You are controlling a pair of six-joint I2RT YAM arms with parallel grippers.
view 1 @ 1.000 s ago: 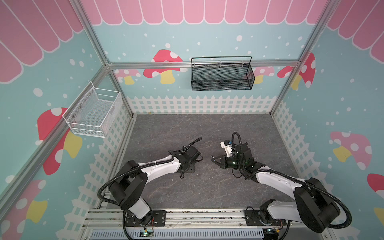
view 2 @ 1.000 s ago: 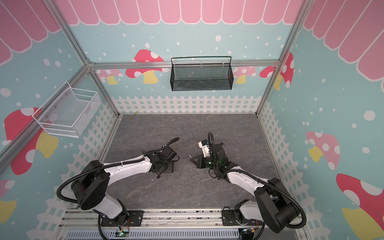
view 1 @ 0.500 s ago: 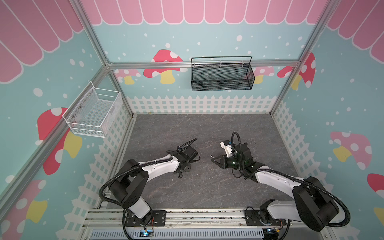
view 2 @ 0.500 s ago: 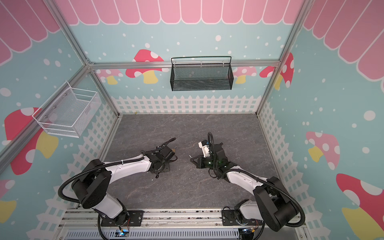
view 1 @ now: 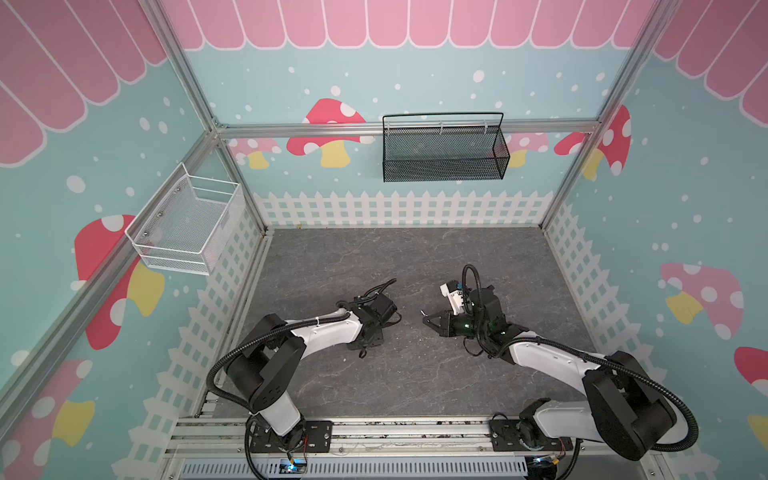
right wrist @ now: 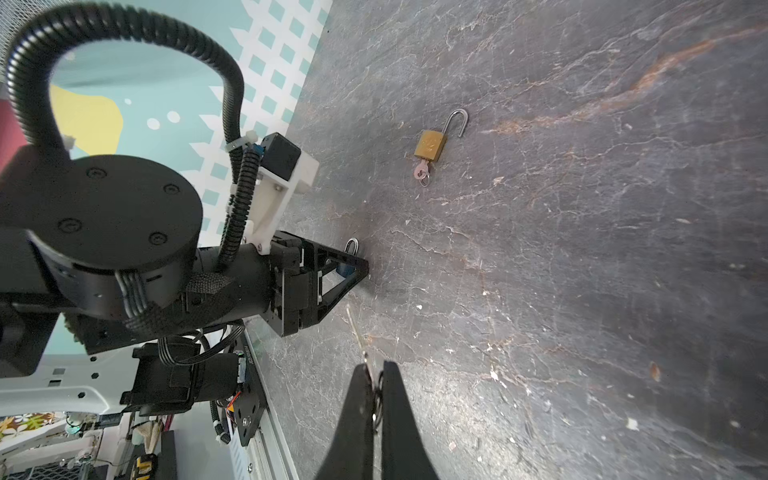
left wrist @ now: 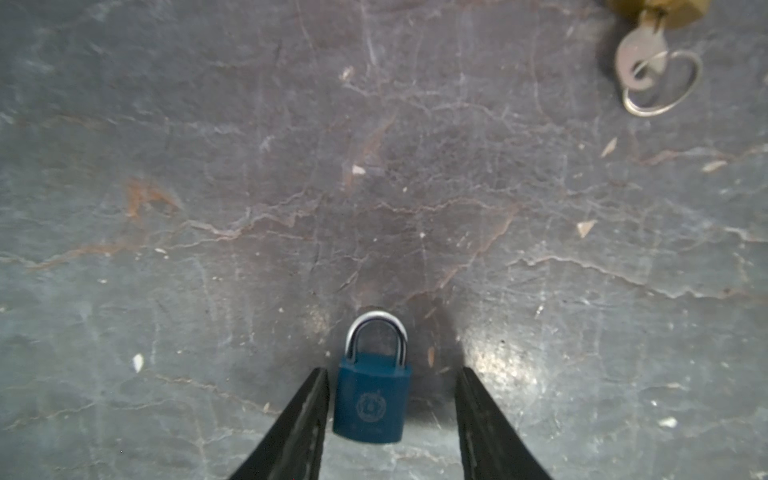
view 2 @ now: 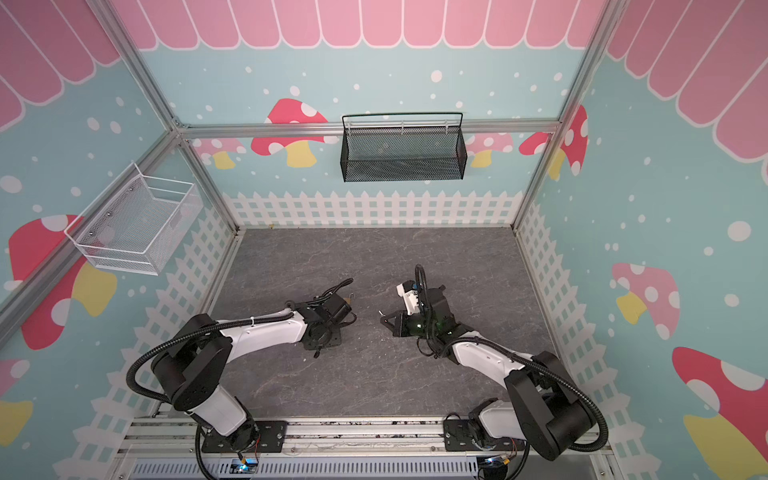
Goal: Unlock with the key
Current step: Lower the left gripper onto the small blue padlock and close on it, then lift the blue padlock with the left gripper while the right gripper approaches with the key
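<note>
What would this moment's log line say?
left tool: open, straddling blue padlock | right tool: shut on key | brass padlock: shackle open

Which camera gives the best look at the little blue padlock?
The left wrist view: the blue padlock lies whole, shackle closed, between the open fingers of the left gripper. The right wrist view catches only its shackle and a blue sliver behind that gripper. In both top views the gripper hides it.
</note>
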